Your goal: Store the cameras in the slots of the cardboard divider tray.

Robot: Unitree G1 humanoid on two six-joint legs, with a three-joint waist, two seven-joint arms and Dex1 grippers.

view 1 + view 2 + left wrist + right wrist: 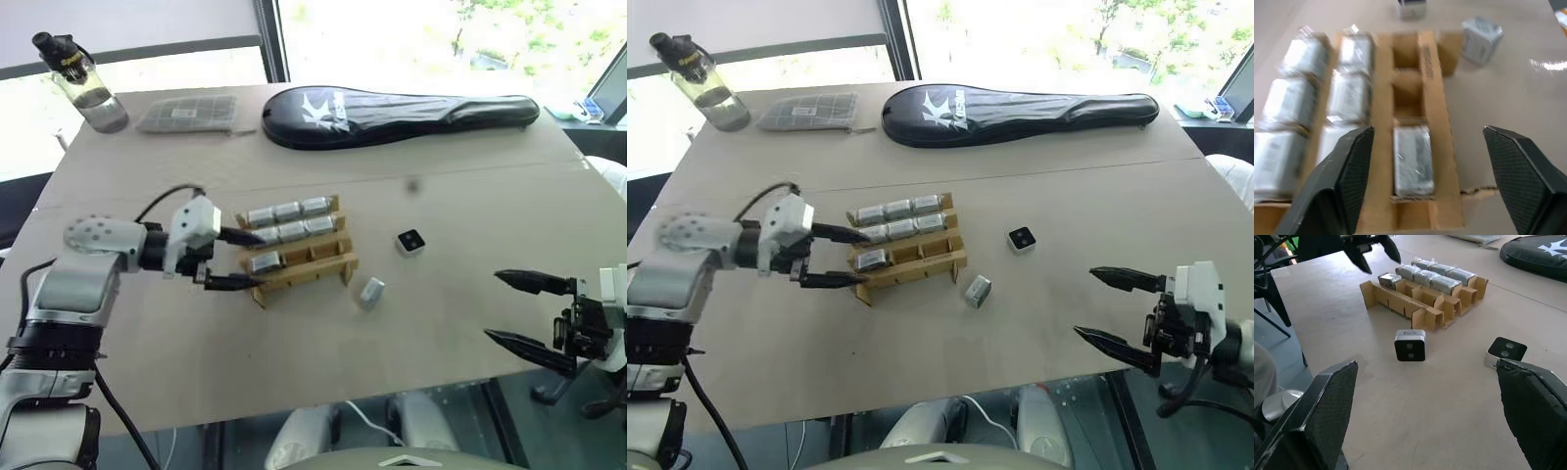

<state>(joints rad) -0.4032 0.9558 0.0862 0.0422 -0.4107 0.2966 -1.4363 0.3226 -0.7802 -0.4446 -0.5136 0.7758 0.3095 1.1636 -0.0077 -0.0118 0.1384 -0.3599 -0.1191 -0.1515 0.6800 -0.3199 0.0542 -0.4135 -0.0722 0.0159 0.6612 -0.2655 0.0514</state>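
A tan cardboard divider tray (299, 253) is set near the middle of a beige table (323, 333), slightly toward its left side. Three long rows are formed by its upright walls. The row nearest the far edge is filled by three silver-grey cameras (287, 211), and the middle row by three more (292, 231). In the row nearest the front edge, a single camera (265, 261) is seated in the leftmost slot, and the other two slots (1407, 73) are seen bare.

Two cameras are left loose on the table, to the right of the tray. One, a silver loose camera (371, 293), is lying just beside the tray's front right corner. The other, a lens-up camera (409, 242) with its black face upward, is placed a little farther right.

The left gripper (238, 258) is held at the tray's left end, its two black fingers spread wide on either side of the front row, with nothing gripped between them. The right gripper (517, 311) is held near the table's front right corner, well apart from the tray, its fingers also spread wide and empty.

Along the far edge, a water bottle (80, 81), a flat grey gridded pouch (188, 114) and a black racket case (392, 115) are laid out from left to right.
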